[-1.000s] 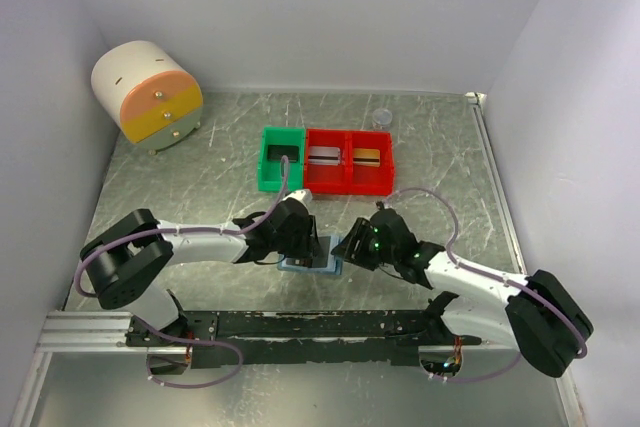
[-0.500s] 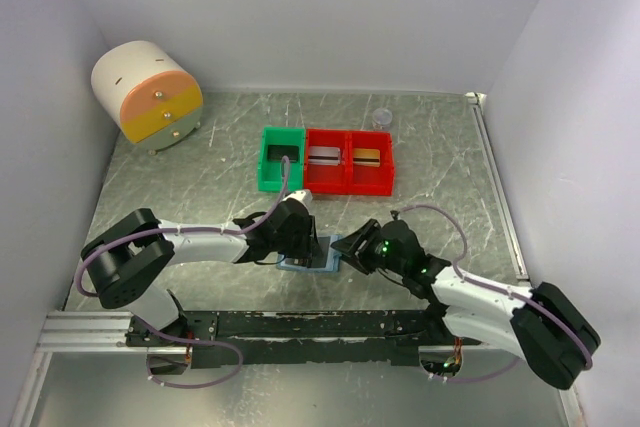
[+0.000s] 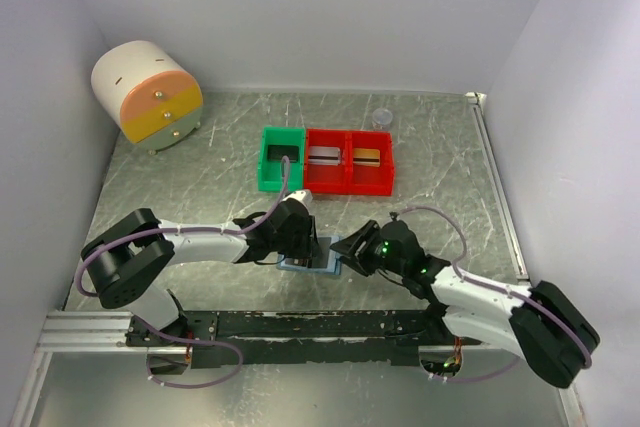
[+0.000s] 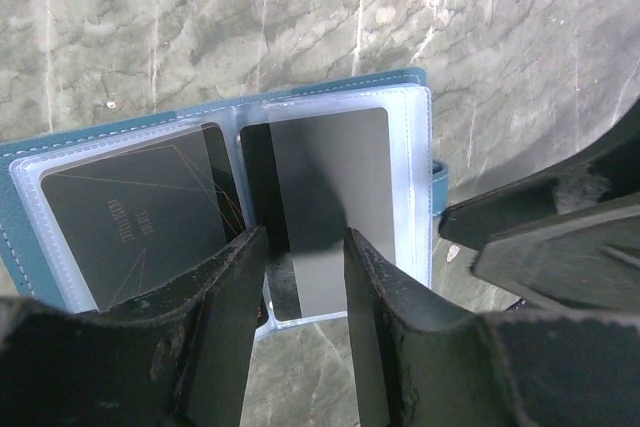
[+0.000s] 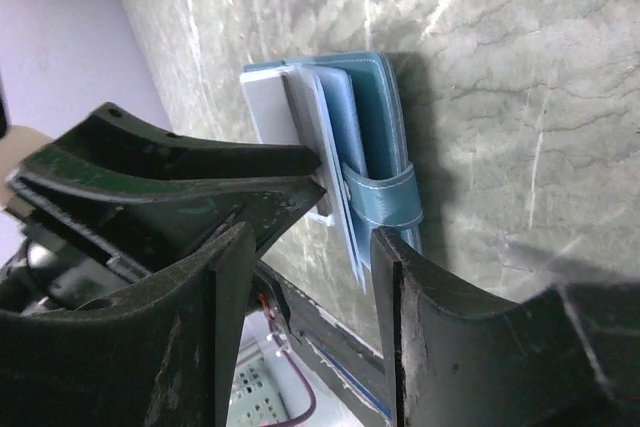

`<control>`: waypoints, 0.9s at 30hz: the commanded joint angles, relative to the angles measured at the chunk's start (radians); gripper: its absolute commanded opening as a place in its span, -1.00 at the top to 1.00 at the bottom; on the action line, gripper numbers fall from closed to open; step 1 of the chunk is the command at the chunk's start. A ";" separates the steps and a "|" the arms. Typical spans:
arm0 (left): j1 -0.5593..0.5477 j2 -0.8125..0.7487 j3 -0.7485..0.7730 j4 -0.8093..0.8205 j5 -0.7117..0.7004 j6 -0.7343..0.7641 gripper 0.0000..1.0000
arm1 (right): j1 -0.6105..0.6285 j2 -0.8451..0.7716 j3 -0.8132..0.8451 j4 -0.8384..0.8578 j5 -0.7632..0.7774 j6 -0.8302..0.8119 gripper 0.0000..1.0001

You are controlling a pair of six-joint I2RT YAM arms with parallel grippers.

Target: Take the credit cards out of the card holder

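The blue-grey card holder (image 3: 310, 266) lies open on the table between my two grippers. In the left wrist view its clear pockets (image 4: 412, 147) hold two credit cards: a dark card (image 4: 130, 217) in the left panel and a grey card (image 4: 330, 177) in the right. My left gripper (image 4: 305, 247) (image 3: 308, 245) is partly closed astride the grey card's near end, apparently holding it. My right gripper (image 5: 310, 247) (image 3: 348, 255) is open at the holder's right edge (image 5: 370, 97), its fingertips beside the snap tab (image 5: 385, 207).
A green bin (image 3: 268, 175) and a two-compartment red bin (image 3: 345, 187) stand behind the holder; the red one holds a silvery piece (image 3: 322, 156) and a gold-copper piece (image 3: 365, 158). A round cream-and-orange drawer unit (image 3: 147, 92) sits at the back left. A black rail (image 3: 300, 325) runs along the near edge.
My right arm has turned its gripper at the holder's right edge. The left gripper and the holder have stayed put.
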 commanded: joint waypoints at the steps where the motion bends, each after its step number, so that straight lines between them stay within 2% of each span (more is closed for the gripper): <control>1: -0.001 0.007 0.006 -0.027 0.003 0.004 0.02 | -0.001 0.119 0.001 0.161 -0.064 0.009 -0.01; 5: -0.001 -0.002 -0.003 -0.029 0.001 0.004 0.01 | -0.006 0.209 0.000 0.247 -0.040 0.026 -0.01; 8: -0.002 0.001 -0.006 -0.039 0.000 0.005 0.02 | -0.006 0.217 0.006 0.218 -0.005 0.041 -0.01; 13: -0.002 0.001 -0.015 -0.039 0.001 -0.001 0.03 | -0.005 0.149 -0.046 0.145 0.099 0.118 -0.01; 16: -0.002 -0.004 -0.013 -0.046 -0.004 0.001 0.03 | -0.006 0.065 -0.039 0.029 0.160 0.113 -0.03; 18: -0.002 -0.006 -0.014 -0.049 -0.007 0.002 0.03 | -0.006 0.037 -0.043 0.018 0.169 0.107 -0.04; 27: -0.001 0.020 0.006 -0.053 0.007 0.008 0.03 | -0.007 0.196 -0.034 0.262 0.088 0.097 -0.04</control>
